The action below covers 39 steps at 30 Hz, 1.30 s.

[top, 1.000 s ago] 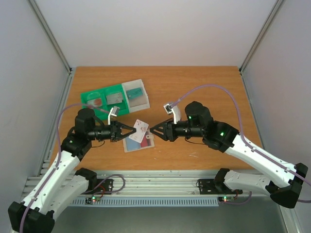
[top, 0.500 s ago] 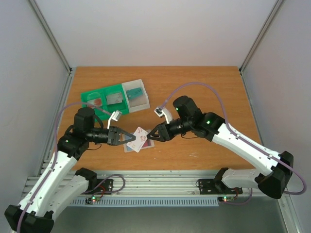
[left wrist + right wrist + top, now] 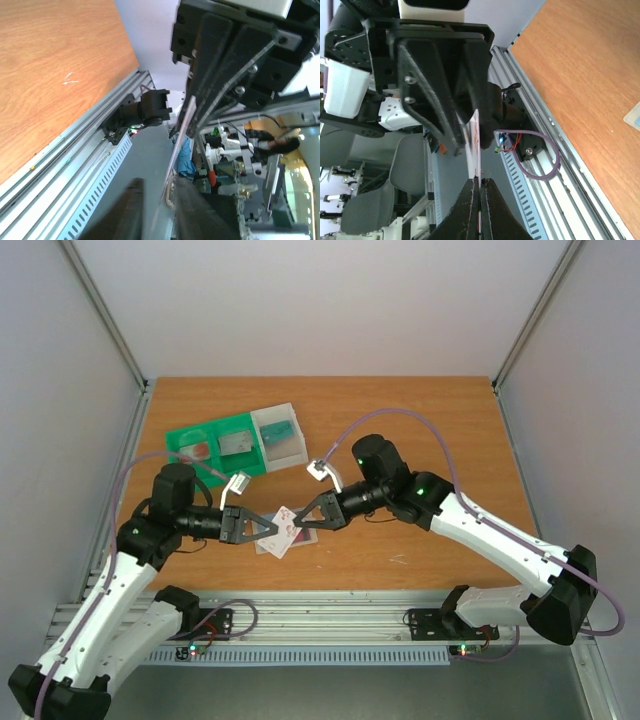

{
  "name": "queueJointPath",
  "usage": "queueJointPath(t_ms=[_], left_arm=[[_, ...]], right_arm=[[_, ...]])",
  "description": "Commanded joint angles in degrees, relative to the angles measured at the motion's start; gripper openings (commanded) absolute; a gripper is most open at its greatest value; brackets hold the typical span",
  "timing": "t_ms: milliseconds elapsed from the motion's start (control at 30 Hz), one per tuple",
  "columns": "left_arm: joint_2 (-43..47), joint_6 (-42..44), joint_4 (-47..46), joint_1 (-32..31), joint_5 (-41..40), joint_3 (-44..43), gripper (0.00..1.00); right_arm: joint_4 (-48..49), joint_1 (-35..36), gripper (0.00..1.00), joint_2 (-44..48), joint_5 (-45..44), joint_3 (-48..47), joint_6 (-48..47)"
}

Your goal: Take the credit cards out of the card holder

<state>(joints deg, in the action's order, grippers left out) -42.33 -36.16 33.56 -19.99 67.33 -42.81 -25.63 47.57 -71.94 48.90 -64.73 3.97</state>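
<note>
White plastic with red print sits where the two sets of fingers meet: one white credit card [image 3: 289,533], held tilted in the air between the left gripper [image 3: 270,530] and the right gripper [image 3: 301,522]. From above, the two grippers point at each other, their tips almost touching across the card.

The right wrist view shows the right fingers [image 3: 470,200] pressed together with the card's thin edge running straight out from between them, so this gripper is closed on the card.

In the left wrist view the left fingers [image 3: 131,210] are blurred. They stand slightly apart, and the card's pale edge passes between them, close against one finger with a sliver of daylight before the other. They do not look clamped, though we cannot be sure that one pad is not brushing the card.

Just beneath both sets of fingertips, flat on the wooden table [image 3: 420,420], lies the pale blue-grey card holder [image 3: 305,540], partly hidden by the card above it.

Well beyond the left fingers, on the far side of the table, stands a green-and-white tray [image 3: 262,422] with three compartments. It holds a red card [image 3: 199,450], a grey card [image 3: 235,444] and, in the white end compartment, a teal card [image 3: 281,430].
</note>
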Motion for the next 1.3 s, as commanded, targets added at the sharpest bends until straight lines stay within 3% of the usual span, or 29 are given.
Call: queueJointPath(t_ms=[0,100,400,733,1100,1267], left_arm=[[1.1,4.9,6.0,-0.4,-5.8,-4.6,0.36],[2.6,3.1,5.3,-0.4,-11.8,-6.1,0.61],[6.1,-5.7,2.8,-0.4,-25.4,-9.9,0.99],[8.9,-10.1,5.4,-0.4,-37.3,-10.8,0.99],[12.6,-25.1,-7.6,-0.4,-37.9,-2.3,0.86],[11.8,-30.4,-15.5,-0.4,-35.3,-0.1,0.81]], right_arm=[[6.8,-0.1,0.01,1.0,-0.8,2.3,3.8],[10.1,-0.1,0.01,2.5,-2.8,3.9,6.8],[22.1,-0.1,0.01,6.5,-14.1,9.4,16.5],[31.5,-0.1,0.01,6.5,-28.0,14.9,25.0],[39.8,-0.1,0.01,6.8,-34.2,16.9,30.8],[47.4,0.0,0.01,4.5,-32.6,18.1,36.2]])
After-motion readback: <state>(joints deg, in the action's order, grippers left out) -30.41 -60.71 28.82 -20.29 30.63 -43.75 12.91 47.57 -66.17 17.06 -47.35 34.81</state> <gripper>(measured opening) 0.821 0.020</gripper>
